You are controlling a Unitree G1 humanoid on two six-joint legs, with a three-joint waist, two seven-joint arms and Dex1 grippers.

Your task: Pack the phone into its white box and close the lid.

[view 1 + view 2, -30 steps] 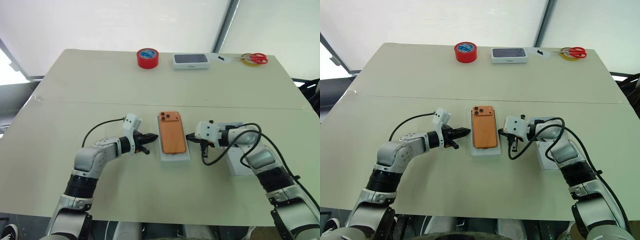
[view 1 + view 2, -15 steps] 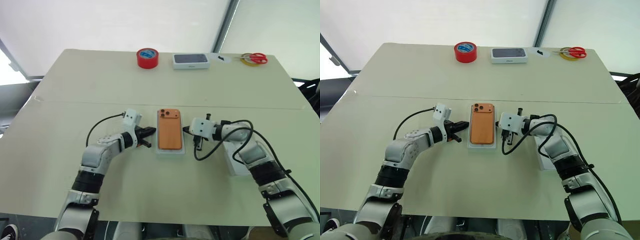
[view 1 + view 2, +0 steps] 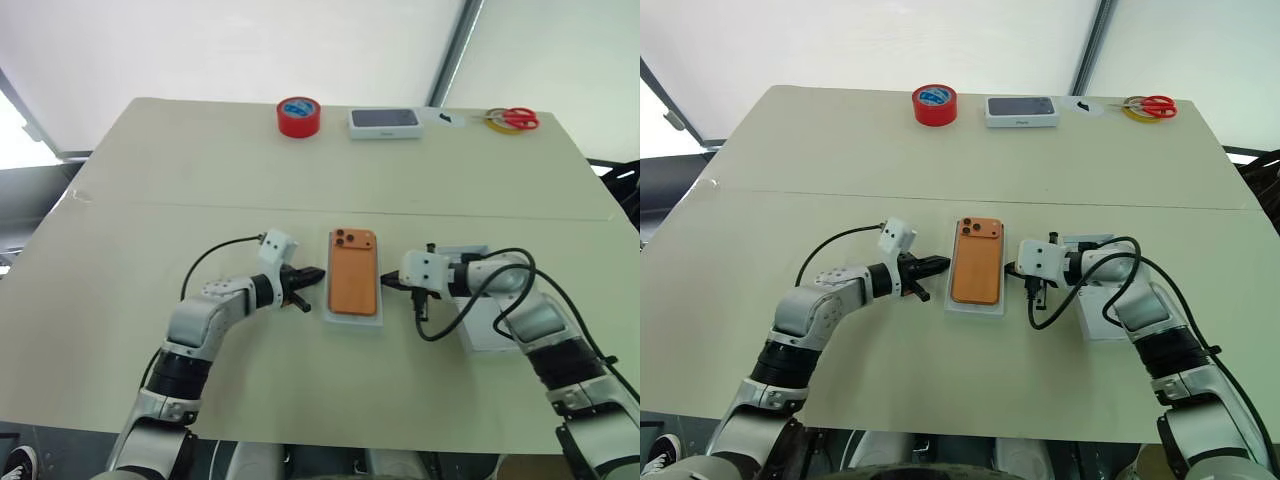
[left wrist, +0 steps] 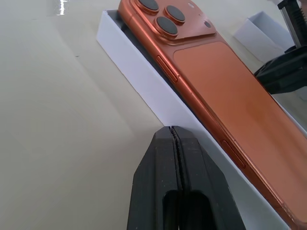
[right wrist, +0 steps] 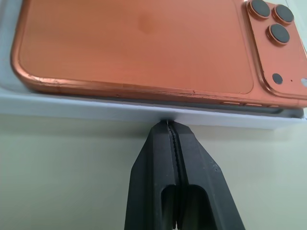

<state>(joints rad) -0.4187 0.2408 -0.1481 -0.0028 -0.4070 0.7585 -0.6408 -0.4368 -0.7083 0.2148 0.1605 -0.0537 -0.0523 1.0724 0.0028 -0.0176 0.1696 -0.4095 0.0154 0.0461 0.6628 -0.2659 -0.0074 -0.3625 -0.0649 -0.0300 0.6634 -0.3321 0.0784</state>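
On the tabletop (image 3: 150,190) the white box (image 3: 354,321) serves as the landmark, lying lengthwise away from the robot near the front middle. The phone (image 3: 353,282) lies in the box, back up, with its camera block of three dark lenses at the far end; in the wrist views its orange edge rises a little above the box's white wall. The left gripper (image 3: 313,274) sits at the box's left long side, its two black fingers pressed together and holding nothing, the tip touching or just short of the left wall. The right gripper (image 3: 385,282) sits at the box's right long side, its fingers likewise pressed together and empty, the tip right at the right wall. Just beyond the right gripper from the box, under the right forearm, lies the lid (image 3: 485,325), a shallow white cover resting flat; which face is up cannot be told. Well beyond the box, along the tabletop's far edge, stand a red tape roll (image 3: 298,117) to the far left of the box line, a white box with a dark top (image 3: 383,123) roughly straight behind, and red-handled scissors (image 3: 512,120) on a yellow ring to the far right.
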